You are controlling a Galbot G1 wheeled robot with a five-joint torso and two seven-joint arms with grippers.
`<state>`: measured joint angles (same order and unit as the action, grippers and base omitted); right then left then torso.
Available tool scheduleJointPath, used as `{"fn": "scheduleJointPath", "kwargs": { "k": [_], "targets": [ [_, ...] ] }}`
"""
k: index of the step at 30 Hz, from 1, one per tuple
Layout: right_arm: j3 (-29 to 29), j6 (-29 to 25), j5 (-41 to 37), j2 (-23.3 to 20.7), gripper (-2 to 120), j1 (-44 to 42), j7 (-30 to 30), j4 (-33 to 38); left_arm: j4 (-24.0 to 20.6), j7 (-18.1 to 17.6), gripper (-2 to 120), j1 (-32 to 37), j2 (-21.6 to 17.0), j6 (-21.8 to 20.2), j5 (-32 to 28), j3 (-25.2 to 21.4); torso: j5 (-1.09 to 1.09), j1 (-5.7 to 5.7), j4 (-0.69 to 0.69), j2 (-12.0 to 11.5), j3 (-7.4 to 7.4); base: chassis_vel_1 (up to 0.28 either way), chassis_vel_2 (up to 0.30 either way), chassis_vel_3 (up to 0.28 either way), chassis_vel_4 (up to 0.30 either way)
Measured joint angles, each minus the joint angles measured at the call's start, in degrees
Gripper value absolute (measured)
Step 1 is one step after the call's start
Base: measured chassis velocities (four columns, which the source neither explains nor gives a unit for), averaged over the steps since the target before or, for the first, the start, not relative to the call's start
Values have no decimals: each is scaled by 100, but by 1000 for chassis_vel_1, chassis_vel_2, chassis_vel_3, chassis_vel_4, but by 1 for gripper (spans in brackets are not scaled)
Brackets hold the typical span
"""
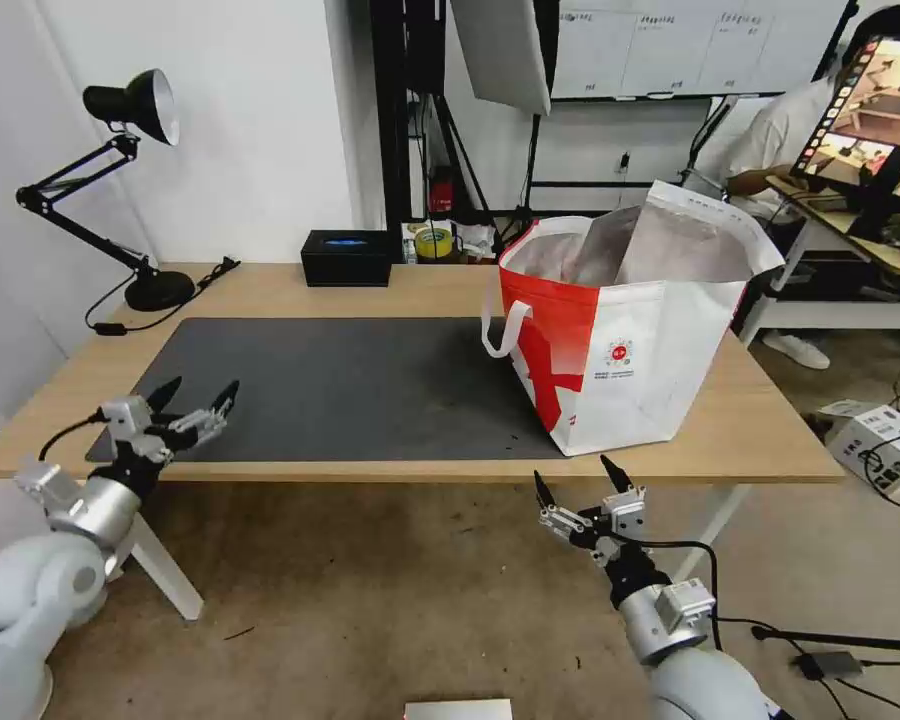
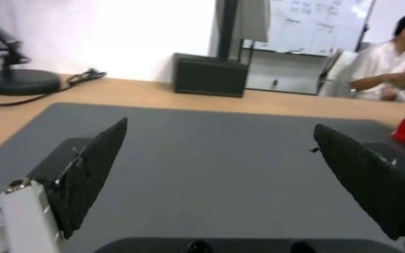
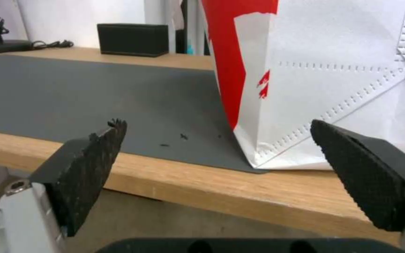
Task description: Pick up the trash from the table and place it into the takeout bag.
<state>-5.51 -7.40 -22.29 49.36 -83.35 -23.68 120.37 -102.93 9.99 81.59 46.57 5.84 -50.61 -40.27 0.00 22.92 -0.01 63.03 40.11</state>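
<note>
A: As we look down from the head camera, the large boxy white-and-red fabric takeout bag with silver foil lining [image 1: 630,330] stands upright and open on the long light-wood table [image 1: 270,290], its base partly on the dark grey mat [image 1: 340,385]. Our left gripper [image 1: 198,398] hovers over the mat's near corner, well apart from the bag, fingers spread and holding nothing. Our right gripper [image 1: 573,484] hangs just above the level of the table edge, near the bag's front corner, also spread and empty.

B: And the trash? We see no bowl, tray or tissue on the mat, so we judge it is already inside the bag, though we cannot see into it.

A: In the left wrist view, bare mat lies between the parted fingers [image 2: 90,168], with the black tissue box [image 2: 210,74] beyond.

B: In the right wrist view, the bag's lower corner [image 3: 315,88] sits close ahead between the parted fingers [image 3: 88,168].

A: Our worry: moving from there, that gripper could catch the table edge or nudge the light bag over.
</note>
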Motion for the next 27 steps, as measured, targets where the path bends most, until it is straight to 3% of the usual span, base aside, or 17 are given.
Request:
{"fn": "scheduleJointPath", "kwargs": {
  "k": [5, 12, 27],
  "targets": [
    [0, 0, 0, 0, 100, 0, 0, 0, -53, -12, 100, 274, 215, 78, 157, -219, 1, 0, 0, 0, 0, 0, 0, 0, 0],
    [0, 0, 0, 0, 100, 0, 0, 0, -101, 135, 100, 998, 892, 327, 504, -622, 0, -1, 2, 0, -1, 0, 0, 0, 0],
    [0, 0, 0, 0, 100, 0, 0, 0, -124, 229, 100, 1130, 1047, 358, 658, -704, 0, 0, 0, -1, 0, 0, 0, 0, 0]
  ]
}}
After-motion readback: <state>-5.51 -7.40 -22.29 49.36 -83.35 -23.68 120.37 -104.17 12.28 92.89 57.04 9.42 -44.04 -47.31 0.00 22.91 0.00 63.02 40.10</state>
